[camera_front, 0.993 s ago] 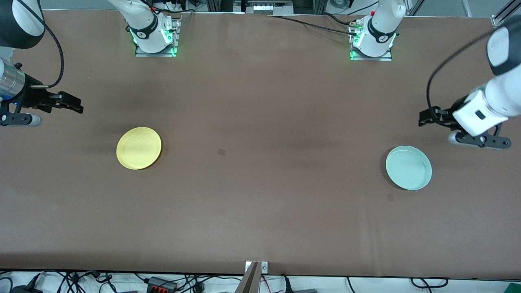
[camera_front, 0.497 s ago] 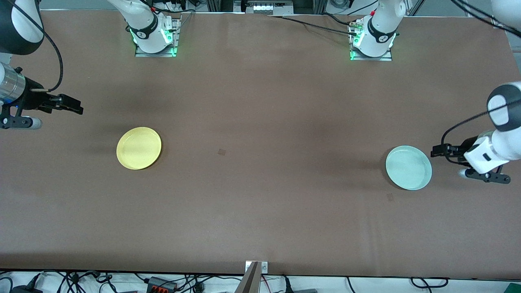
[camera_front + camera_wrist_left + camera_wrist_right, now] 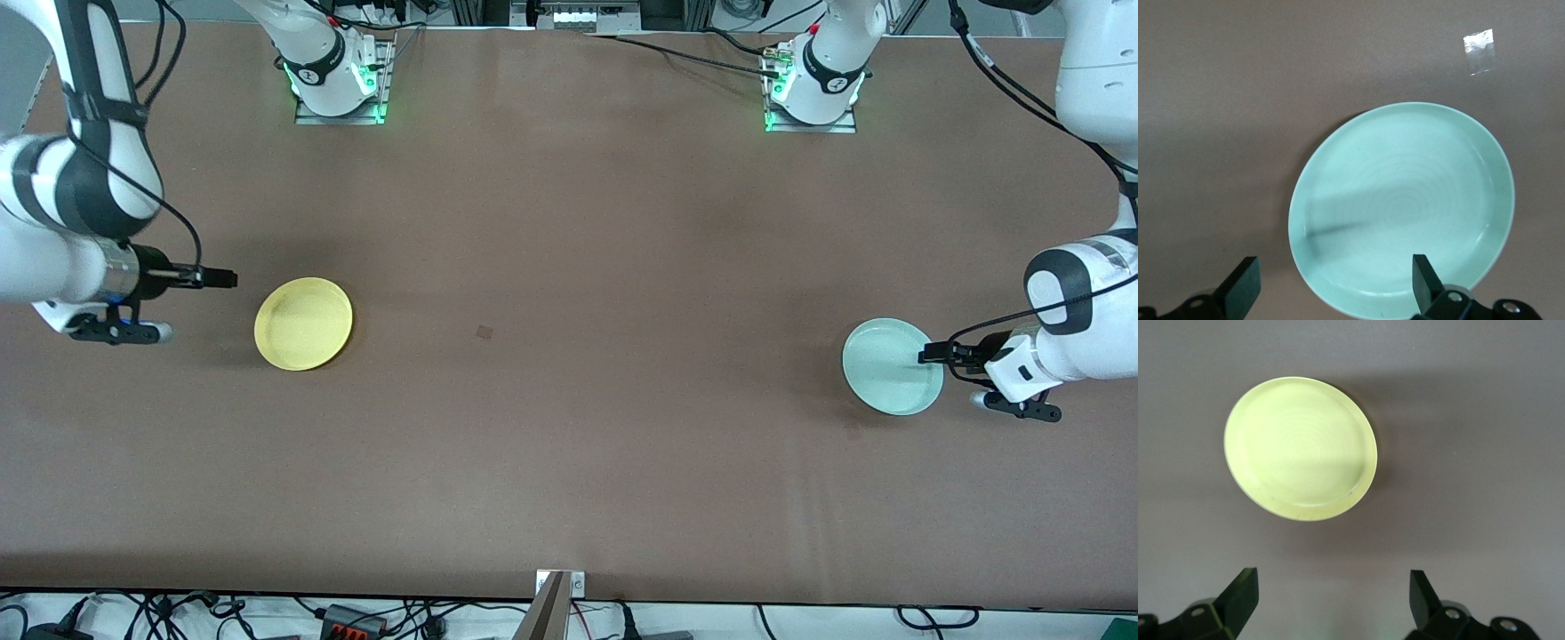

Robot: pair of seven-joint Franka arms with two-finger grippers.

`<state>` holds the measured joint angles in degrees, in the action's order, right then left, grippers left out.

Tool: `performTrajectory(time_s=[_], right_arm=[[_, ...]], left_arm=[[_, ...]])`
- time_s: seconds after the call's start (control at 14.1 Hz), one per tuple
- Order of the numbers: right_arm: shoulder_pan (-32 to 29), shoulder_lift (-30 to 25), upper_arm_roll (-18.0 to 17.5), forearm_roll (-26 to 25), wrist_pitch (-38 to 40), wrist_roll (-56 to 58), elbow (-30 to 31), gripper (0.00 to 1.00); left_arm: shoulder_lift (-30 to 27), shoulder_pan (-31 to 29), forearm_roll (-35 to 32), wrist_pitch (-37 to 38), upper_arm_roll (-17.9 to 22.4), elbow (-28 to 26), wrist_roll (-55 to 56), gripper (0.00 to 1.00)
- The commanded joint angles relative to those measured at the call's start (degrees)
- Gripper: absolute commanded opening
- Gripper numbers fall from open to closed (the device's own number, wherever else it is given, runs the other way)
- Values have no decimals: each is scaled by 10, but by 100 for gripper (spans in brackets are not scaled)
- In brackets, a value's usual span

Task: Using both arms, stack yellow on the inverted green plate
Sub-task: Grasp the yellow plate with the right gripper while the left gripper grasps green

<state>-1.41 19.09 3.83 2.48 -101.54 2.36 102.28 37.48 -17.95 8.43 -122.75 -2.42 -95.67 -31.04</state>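
Your left gripper point(image 3: 925, 355) hangs wide open at the green plate's point(image 3: 889, 366) rim, perhaps touching it. Your right gripper point(image 3: 229, 279), also wide open, hovers just beside the yellow plate point(image 3: 303, 324), which lies rim-up, well apart from the green plate.

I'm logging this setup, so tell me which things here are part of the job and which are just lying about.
Part of the job:
- yellow plate
- green plate, right side up
- left gripper, open at the green plate's rim
- right gripper, open beside the yellow plate

Lying about:
- clear tape scrap

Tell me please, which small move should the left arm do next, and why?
Probably lower the left gripper so its open jaws straddle the green plate's rim, then close. The plate lies rim-up on the table, not yet inverted, untouched.
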Motion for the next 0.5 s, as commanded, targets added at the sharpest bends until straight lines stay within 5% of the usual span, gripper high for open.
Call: performTrajectory(time_s=[0.0, 0.43], right_arm=[[-21, 54, -4, 11, -23, -3, -10, 100], [-33, 143, -4, 27, -95, -3, -10, 100]], left_arm=[[39, -26, 68, -28, -14, 14, -90, 95], [40, -30, 71, -28, -13, 14, -111, 28]])
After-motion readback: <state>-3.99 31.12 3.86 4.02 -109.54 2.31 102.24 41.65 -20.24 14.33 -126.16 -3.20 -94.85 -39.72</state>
